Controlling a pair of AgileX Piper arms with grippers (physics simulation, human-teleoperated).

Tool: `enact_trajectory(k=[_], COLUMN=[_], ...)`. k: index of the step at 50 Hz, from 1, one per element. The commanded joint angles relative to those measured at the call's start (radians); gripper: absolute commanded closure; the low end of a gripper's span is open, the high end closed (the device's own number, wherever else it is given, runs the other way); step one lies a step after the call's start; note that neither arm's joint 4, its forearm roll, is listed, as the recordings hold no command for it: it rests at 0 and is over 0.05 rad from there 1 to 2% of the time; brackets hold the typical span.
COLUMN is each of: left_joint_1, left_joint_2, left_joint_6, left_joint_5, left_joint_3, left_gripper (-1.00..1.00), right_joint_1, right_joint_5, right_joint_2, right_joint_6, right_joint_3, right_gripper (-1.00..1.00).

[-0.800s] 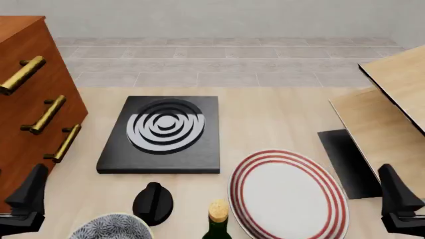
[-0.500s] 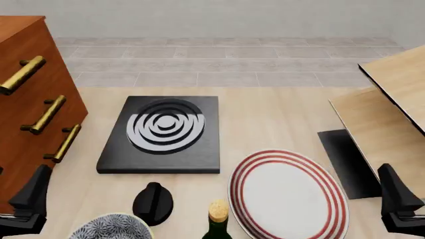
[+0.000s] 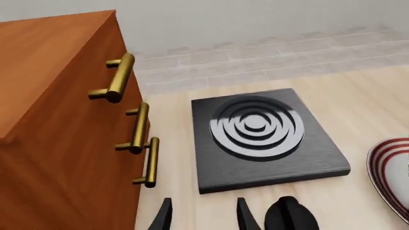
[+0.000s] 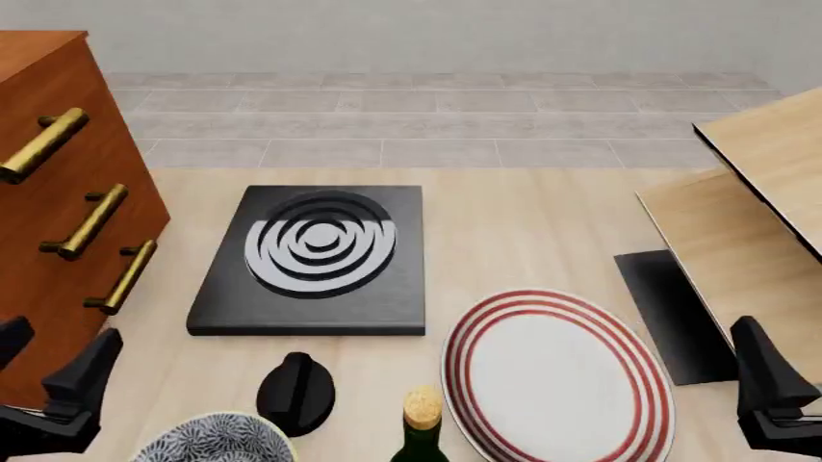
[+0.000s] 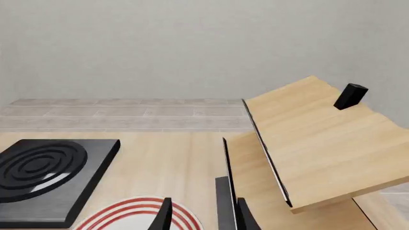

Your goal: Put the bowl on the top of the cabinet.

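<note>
The bowl (image 4: 212, 440), white with a dense blue-grey floral pattern, sits at the table's near edge and is cut off by the front view's bottom edge. The reddish-brown cabinet (image 4: 52, 192) with brass bar handles stands at the far left; its top is partly in the front view. It fills one side of the left wrist view (image 3: 57, 120). My left gripper (image 4: 58, 351) is open beside the cabinet's front, just left of the bowl and holding nothing. My right gripper (image 4: 771, 380) hangs open at the near right, far from the bowl. Neither wrist view shows the bowl.
A black hob slab with silver rings (image 4: 315, 255) lies mid-table. Near the bowl are a black knob (image 4: 295, 390), a corked dark bottle (image 4: 421, 428) and a red-ringed white plate (image 4: 556, 375). Light-wood boards (image 4: 757, 221) lean at the right over a black panel (image 4: 668, 313).
My left gripper has shifted right, toward the bowl, and its second finger now shows at the left edge. The right gripper and all objects stay put.
</note>
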Motion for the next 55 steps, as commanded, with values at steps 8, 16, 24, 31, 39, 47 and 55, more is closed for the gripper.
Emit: enact_trajectory(k=[8,16,24,31,39,47,55], left_joint_1=[-0.027,-0.048,-0.080,-0.099,-0.118,-0.129,-0.147], left_joint_2=[0.018,0.044,0.082,0.080,0.091,0.086,0.116], left_joint_6=[0.012,0.031,0.040,0.072,0.065,0.101,0.096], left_joint_5=[0.245,0.313,0.368,0.412,0.470,0.469,0.493], left_joint_3=[-0.121,-0.158,-0.205,-0.211,-0.241,-0.183,-0.187], left_gripper=[-1.00,-1.00,-1.00,-1.00,-1.00,-1.00,-1.00], right_joint_1=[0.000,0.000,0.000,0.000,0.000,0.000,0.000], right_joint_5=[0.000,0.000,0.000,0.000,0.000,0.000,0.000], right_joint_2=[0.000,0.000,0.000,0.000,0.000,0.000,0.000], right_joint_6=[0.000,0.000,0.000,0.000,0.000,0.000,0.000], right_joint_3=[0.000,0.000,0.000,0.000,0.000,0.000,0.000], right_gripper=[-1.00,-1.00,-1.00,-1.00,-1.00,-1.00,-1.00])
